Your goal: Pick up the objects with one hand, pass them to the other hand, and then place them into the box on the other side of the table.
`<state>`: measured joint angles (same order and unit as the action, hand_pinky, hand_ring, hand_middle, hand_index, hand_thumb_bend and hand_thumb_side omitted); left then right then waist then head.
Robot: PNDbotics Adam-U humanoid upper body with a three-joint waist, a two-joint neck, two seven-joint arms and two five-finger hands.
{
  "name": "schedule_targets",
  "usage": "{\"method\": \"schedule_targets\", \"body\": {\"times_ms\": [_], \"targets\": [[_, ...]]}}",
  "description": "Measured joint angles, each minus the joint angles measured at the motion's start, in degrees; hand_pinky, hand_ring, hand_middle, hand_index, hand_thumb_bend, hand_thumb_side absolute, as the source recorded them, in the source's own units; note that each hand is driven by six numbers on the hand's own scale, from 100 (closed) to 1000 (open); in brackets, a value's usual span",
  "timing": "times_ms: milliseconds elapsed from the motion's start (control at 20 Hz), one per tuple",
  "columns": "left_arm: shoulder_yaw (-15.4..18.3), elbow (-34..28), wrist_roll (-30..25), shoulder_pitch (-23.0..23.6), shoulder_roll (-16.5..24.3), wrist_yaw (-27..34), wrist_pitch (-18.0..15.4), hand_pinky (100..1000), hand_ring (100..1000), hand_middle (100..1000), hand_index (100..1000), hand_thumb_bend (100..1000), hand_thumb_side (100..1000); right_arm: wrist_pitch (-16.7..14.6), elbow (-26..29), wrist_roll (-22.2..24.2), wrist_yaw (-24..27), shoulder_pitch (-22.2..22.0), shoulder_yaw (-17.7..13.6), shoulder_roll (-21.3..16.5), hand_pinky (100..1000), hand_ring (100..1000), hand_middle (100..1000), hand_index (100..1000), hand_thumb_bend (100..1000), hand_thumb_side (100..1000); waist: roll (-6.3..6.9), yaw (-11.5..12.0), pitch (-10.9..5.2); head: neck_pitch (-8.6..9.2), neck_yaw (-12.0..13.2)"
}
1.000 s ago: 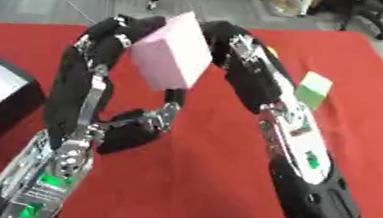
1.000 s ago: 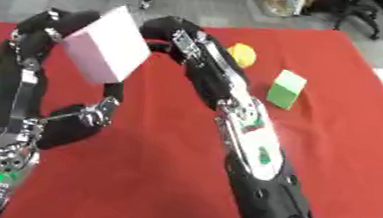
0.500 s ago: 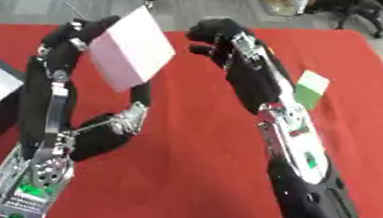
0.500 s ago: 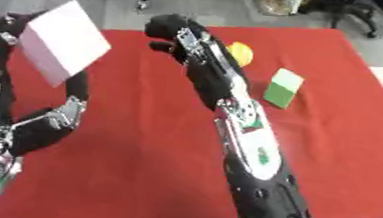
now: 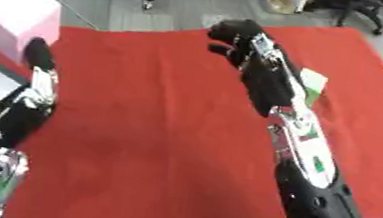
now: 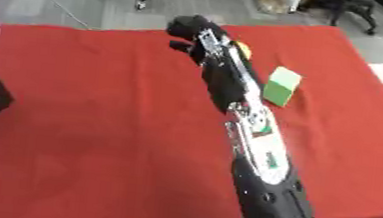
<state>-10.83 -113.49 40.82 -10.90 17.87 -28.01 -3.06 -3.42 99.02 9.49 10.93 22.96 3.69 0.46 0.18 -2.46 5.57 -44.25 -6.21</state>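
My left arm rises at the desk's (image 5: 156,143) left edge, carrying the pink box (image 5: 15,11) high above that edge; my left hand is in view just below it, holding it from underneath. My right hand (image 6: 191,34) hangs over the far middle of the red desk, fingers curled, holding nothing. Past it, toward the far right corner, a green block (image 6: 280,86) stands, with something yellow (image 6: 241,48) just behind my hand.

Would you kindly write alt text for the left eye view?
The robot's left hand holds a pink box aloft at the left edge of a red table, while its empty right hand hangs over the far side, near a green block.
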Motion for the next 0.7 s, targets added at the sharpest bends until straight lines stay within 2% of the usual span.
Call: {"method": "schedule_targets", "body": {"times_ms": [150, 200, 250, 350, 500, 650, 700], "targets": [[3.6, 0.0, -1.8, 1.8, 1.7, 2.4, 6.7, 611, 673, 661, 668, 100, 577, -0.1, 0.6, -2.4, -1.8, -1.3, -2.4, -0.5, 816, 809, 686, 705, 100, 671, 0.16, -0.1, -0.03, 0.0, 0.7], [4.8, 0.0, -3.0, 2.6, 2.5, 2.9, 9.7, 613, 678, 667, 671, 100, 581, -0.1, 0.8, -3.2, -2.4, -1.8, -3.2, -0.8, 815, 807, 687, 702, 100, 803, 0.24, -0.2, -0.06, 0.0, 1.2], [5.9, 0.0, -4.3, 3.1, 3.3, 3.2, 12.7, 615, 681, 668, 675, 100, 576, -0.2, 1.0, -4.1, -2.9, -2.3, -4.1, -0.9, 814, 805, 681, 700, 100, 665, 0.4, -0.3, -0.07, 0.0, 1.8], [8.4, 0.8, -6.6, 3.8, 5.2, 3.4, 18.8, 616, 681, 669, 677, 100, 563, -0.1, 1.6, -6.0, -3.7, -3.3, -5.6, -1.3, 814, 804, 679, 699, 100, 663, 0.84, -0.4, -0.07, 0.0, 3.7], [11.4, 4.8, -8.8, 4.0, 8.3, 3.8, 26.4, 623, 682, 672, 687, 100, 537, 0.0, 2.2, -8.0, -4.6, -4.2, -7.2, -1.6, 813, 803, 678, 698, 100, 661, 1.42, -1.0, -0.07, 0.0, 8.5], [13.1, 11.9, -11.5, 4.0, 11.8, 4.3, 32.1, 643, 690, 682, 708, 100, 524, 0.3, 2.8, -9.2, -5.1, -4.9, -8.1, -1.8, 813, 802, 678, 697, 100, 660, 2.03, -1.5, -0.07, 0.0, 13.8], [13.3, 14.3, -13.2, 4.0, 13.0, 4.2, 33.5, 707, 750, 756, 811, 217, 567, 0.3, 2.9, -9.4, -5.2, -5.0, -8.2, -1.9, 813, 802, 677, 697, 100, 662, 2.26, -1.6, -0.07, 0.0, 15.3]]}}
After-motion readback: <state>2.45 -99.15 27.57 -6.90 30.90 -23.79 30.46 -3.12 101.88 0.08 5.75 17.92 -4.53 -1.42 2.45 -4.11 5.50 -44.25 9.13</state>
